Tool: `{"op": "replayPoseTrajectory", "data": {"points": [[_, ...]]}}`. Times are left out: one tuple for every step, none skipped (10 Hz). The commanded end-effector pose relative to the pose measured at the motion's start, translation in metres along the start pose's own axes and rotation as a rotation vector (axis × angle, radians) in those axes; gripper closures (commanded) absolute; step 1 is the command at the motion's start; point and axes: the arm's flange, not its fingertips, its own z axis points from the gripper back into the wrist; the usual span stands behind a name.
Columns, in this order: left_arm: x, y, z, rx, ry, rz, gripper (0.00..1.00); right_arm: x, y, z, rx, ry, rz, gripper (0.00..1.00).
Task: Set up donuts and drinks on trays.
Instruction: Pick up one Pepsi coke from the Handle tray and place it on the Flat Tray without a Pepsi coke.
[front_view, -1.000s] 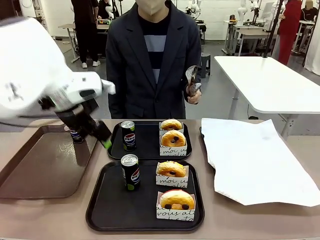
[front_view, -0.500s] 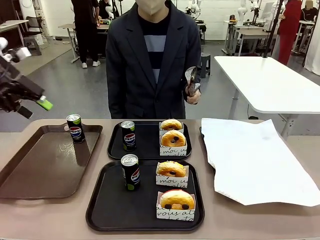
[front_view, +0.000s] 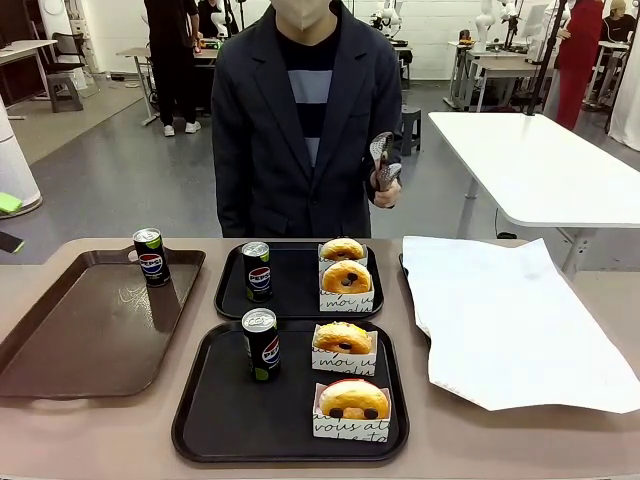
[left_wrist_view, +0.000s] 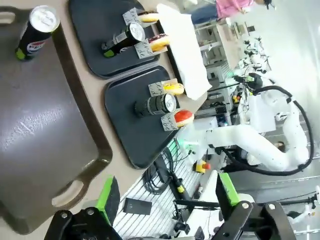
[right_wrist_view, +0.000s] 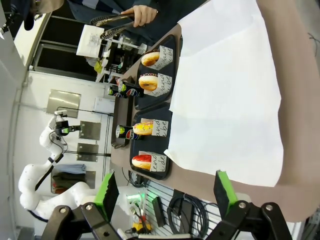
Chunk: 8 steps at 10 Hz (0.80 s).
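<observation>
A: Grippers?
B: Left gripper (left_wrist_view: 165, 197) is hanging w/ fingers spread, nothing between. Right gripper (right_wrist_view: 164, 192) is doing the same.
A: Trays?
B: Two black trays (front_view: 200, 415) are sitting mid-table. Each is carrying a can (front_view: 262, 343) at its left edge and two boxed donuts (front_view: 353, 400) at its right edge. Third can (front_view: 151, 257) is standing in the brown tray's (front_view: 70, 340) far corner. Person's hand (front_view: 385, 190) is gripping tongs (front_view: 381, 160).

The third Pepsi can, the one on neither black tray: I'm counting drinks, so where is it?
In the front view, the spare can stands upright at the far corner of the brown tray, left of the far black tray.
</observation>
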Motion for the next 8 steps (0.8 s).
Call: {"op": "replayPoseTrajectory", "data": {"points": [[0.006,0.039,0.009,-0.050,-0.048,0.023,0.00,0.000,0.000,-0.001,0.011,-0.003,0.011,0.00],[-0.003,0.058,0.014,-0.086,-0.065,0.043,0.00,0.000,0.000,-0.001,0.011,-0.003,0.011,0.00],[-0.014,0.079,0.016,-0.104,-0.094,0.085,0.00,0.000,0.000,-0.001,0.011,-0.003,0.011,0.00],[-0.020,0.094,0.019,-0.103,-0.129,0.127,0.00,0.000,0.000,-0.001,0.011,-0.003,0.011,0.00],[-0.019,0.106,0.021,-0.116,-0.137,0.152,0.00,0.000,0.000,-0.001,0.011,-0.003,0.011,0.00],[-0.019,0.111,0.027,-0.126,-0.146,0.168,0.00,0.000,0.000,-0.001,0.011,-0.003,0.011,0.00],[-0.020,0.112,0.031,-0.130,-0.153,0.173,0.00,0.000,0.000,-0.001,0.011,-0.003,0.011,0.00],[-0.025,0.102,0.027,-0.145,-0.133,0.124,0.00,0.000,0.000,-0.001,0.011,-0.003,0.011,0.00]]}}
